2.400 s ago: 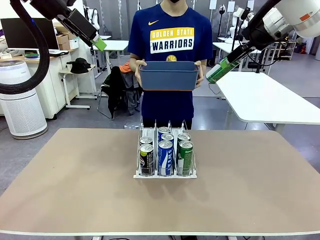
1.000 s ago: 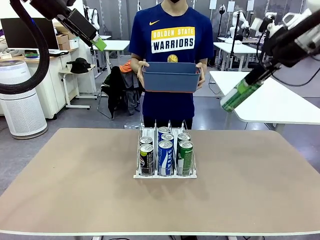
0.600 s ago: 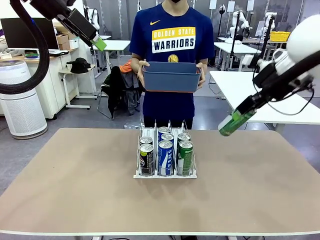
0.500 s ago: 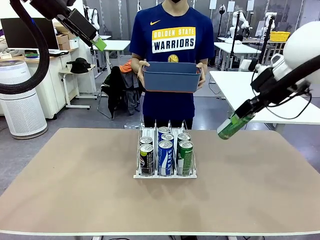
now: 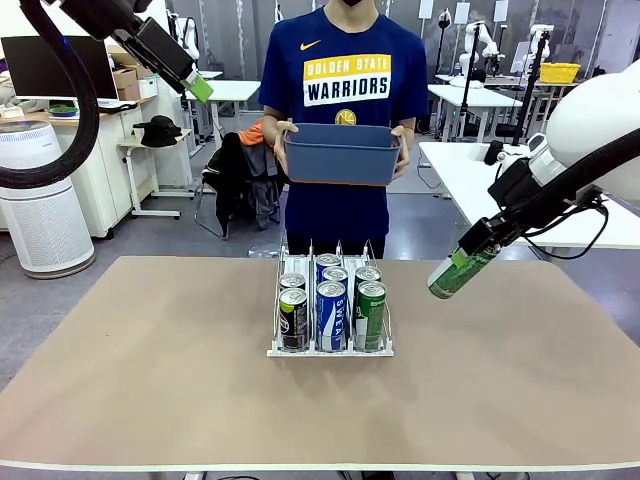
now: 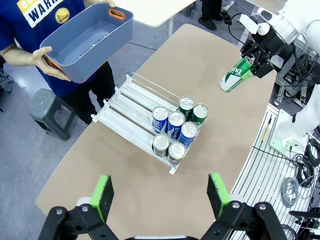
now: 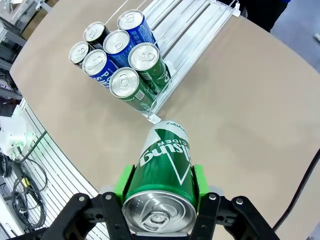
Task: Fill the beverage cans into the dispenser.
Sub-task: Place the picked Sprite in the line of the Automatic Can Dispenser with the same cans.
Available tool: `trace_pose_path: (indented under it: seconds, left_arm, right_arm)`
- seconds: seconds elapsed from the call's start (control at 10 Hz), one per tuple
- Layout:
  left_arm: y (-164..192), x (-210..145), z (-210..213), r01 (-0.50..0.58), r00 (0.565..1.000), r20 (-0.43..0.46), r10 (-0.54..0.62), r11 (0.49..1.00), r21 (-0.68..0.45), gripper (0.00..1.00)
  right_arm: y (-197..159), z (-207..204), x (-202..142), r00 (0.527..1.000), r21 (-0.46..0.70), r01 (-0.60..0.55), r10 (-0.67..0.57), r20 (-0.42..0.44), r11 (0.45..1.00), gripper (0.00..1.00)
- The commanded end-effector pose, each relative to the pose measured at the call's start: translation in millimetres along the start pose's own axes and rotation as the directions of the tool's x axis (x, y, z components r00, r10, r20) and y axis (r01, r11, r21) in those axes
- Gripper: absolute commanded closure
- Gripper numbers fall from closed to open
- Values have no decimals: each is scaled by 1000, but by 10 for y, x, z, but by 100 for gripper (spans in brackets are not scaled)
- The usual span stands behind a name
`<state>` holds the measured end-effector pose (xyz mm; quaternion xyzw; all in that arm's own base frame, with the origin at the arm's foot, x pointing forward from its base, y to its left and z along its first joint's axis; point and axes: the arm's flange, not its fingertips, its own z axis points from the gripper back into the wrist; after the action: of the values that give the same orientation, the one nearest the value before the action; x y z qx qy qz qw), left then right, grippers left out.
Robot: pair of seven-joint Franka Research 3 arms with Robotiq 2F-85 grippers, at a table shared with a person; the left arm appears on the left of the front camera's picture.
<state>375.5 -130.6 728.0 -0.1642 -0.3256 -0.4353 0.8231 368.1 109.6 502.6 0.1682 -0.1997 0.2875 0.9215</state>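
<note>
The right gripper point(image 5: 465, 258) clamped a tilted green can point(image 5: 450, 274) in the air right of the dispenser point(image 5: 330, 351), likely to feed its right-hand lane, while the left gripper point(image 6: 160, 192) hung wide open and empty high to the dispenser's left.

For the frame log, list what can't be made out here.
Front view: inside of the tub, behind its near wall.
Front view: labels of the rear cans, behind the front cans.
Right wrist view: far end of the held green can, behind its own body.
</note>
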Motion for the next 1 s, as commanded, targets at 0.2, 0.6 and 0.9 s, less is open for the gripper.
trace_pose_path:
  seconds: [0.2, 0.6, 0.9]
  left_arm:
    - [-21, -42, -8, -17, 1000, 3, 17, 1000, -12, 0]
    - [-21, -42, -8, -17, 1000, 3, 17, 1000, -12, 0]
    - [-21, -42, -8, -17, 1000, 3, 17, 1000, -12, 0]
  right_arm:
    - [2, 37, -3, 1000, -15, 1, 0, 12, 1000, 42]
    - [307, -116, -97, 1000, -134, -4, 8, 26, 991, 42]
    - [716, -225, -264, 998, -225, -18, 31, 51, 974, 42]
